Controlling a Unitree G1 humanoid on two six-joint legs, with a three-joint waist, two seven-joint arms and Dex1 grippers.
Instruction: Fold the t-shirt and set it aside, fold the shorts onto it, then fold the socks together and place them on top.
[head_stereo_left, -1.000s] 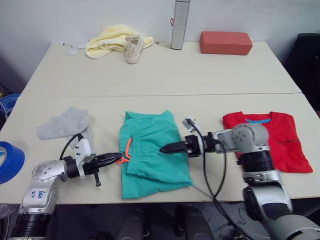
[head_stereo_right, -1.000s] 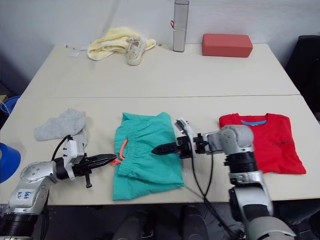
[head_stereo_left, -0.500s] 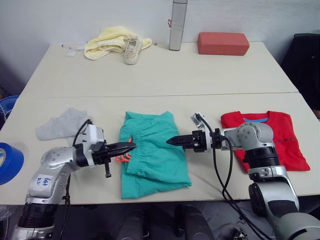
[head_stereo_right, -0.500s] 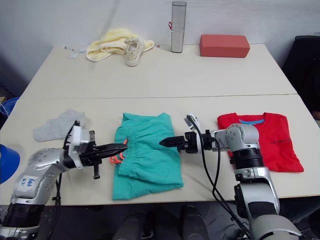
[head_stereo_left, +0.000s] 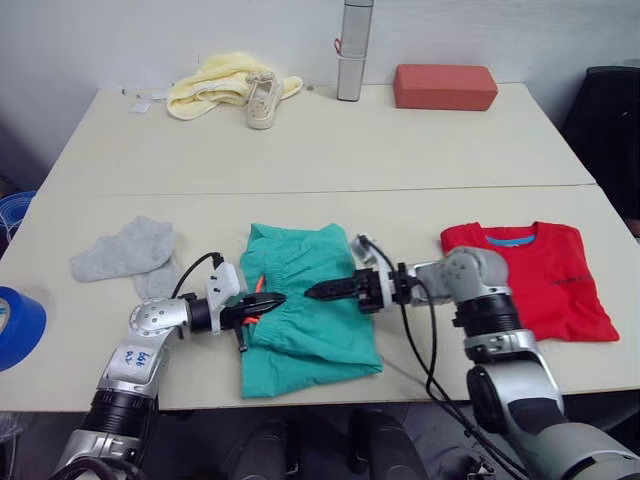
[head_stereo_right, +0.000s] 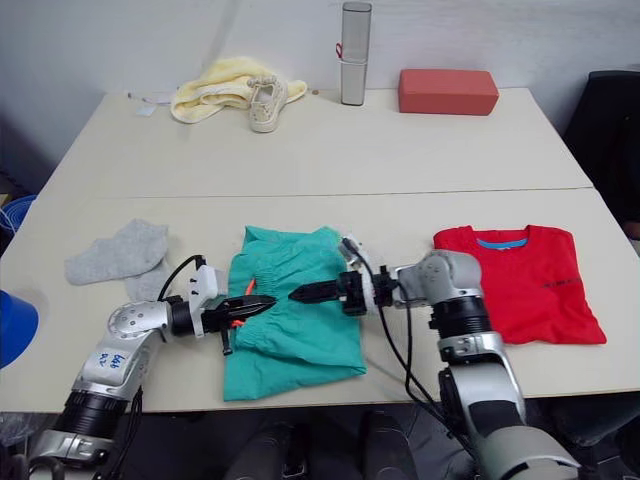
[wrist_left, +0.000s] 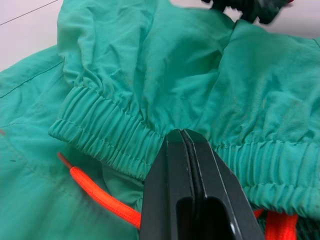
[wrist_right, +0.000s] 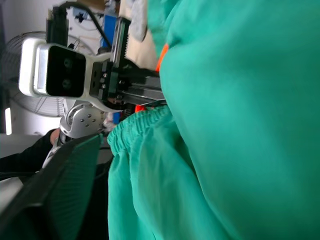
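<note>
Left pincer (head_stereo_left: 270, 300): pressed closed at the waistband of the shorts (head_stereo_left: 305, 310), centre frame, gripping nothing.
Right pincer (head_stereo_left: 318, 292): wide open over the shorts.
Risk: closed tips may snag the drawstring (wrist_left: 102, 197) or bunch the cloth.

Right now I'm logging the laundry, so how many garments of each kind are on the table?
T-shirt: 1
Shorts: 1
Socks: 2
Total: 4
</note>
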